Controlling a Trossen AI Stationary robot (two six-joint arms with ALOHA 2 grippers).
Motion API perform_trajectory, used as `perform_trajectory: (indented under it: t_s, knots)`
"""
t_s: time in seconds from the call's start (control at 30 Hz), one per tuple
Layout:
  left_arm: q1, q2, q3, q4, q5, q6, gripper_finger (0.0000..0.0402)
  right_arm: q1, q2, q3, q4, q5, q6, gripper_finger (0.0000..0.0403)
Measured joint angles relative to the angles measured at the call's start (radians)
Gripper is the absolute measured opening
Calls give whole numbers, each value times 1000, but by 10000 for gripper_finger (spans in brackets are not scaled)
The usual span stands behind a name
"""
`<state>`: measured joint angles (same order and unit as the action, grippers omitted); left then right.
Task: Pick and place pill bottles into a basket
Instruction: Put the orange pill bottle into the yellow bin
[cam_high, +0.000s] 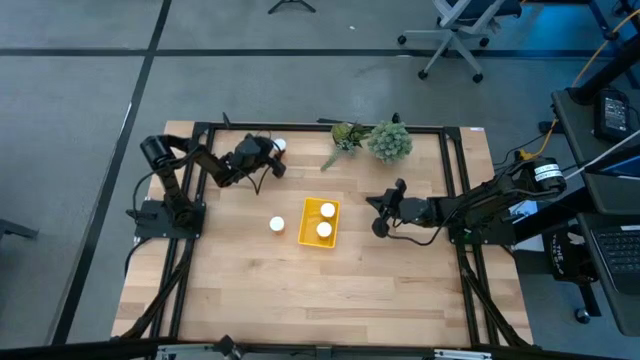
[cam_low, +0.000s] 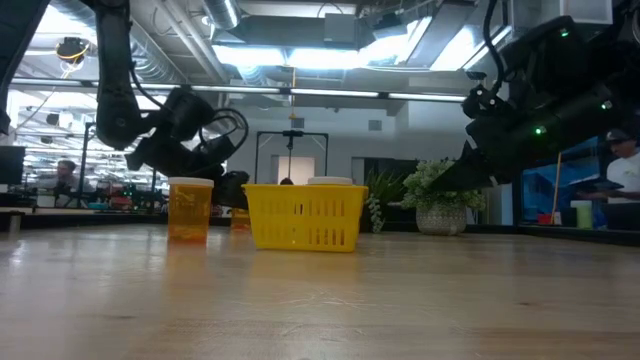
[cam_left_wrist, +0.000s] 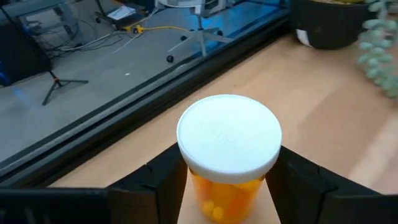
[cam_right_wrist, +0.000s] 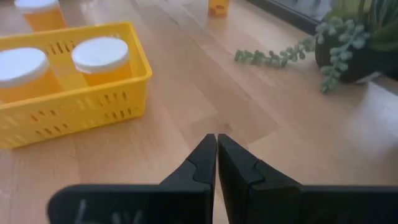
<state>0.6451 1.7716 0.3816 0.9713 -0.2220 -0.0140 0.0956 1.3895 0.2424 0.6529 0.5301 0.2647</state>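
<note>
left gripper sits at the far edge of the table, near its far-left corner, w/ its fingers pinching a pill bottle between them: dark pads touch the orange body on both sides just under the white cap. right past the fingertips the wood ends at the black frame rail, then bare floor, so almost no table room ahead of that grip. in the high view the same bottle's cap shows at the gripper tip.

right gripper hangs over open wood on the right half, fingers pressed together, nothing between them. ahead of its tips & off to one side is the basket, yellow, low slotted walls, w/ two bottles standing inside, caps up, side by side. clear wood lies between the tips and the basket's near wall. a fourth bottle stands on the table just outside the basket's left wall, apart from it, not touching.

plant sprigs lie along the far edge, to the other side of the right fingertips; one trailing stem reaches onto the wood. the near half of the table is bare wood out to its edge.
</note>
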Motion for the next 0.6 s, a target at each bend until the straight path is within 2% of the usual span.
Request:
perform_trajectory:
  t_s: [0.27, 0.37, 0.6]
  knots:
    - [-40, -105, -18, -25, 15, 37, 190, 0, 0, 0, -8, 0, 19, 20]
    - [-52, -164, -18, -87, 28, 39, 190, 0, 0, 0, -9, 0, 21, 20]
    - [-101, -309, -18, -261, 135, 38, 190, 0, 0, 0, -9, -1, 22, 20]
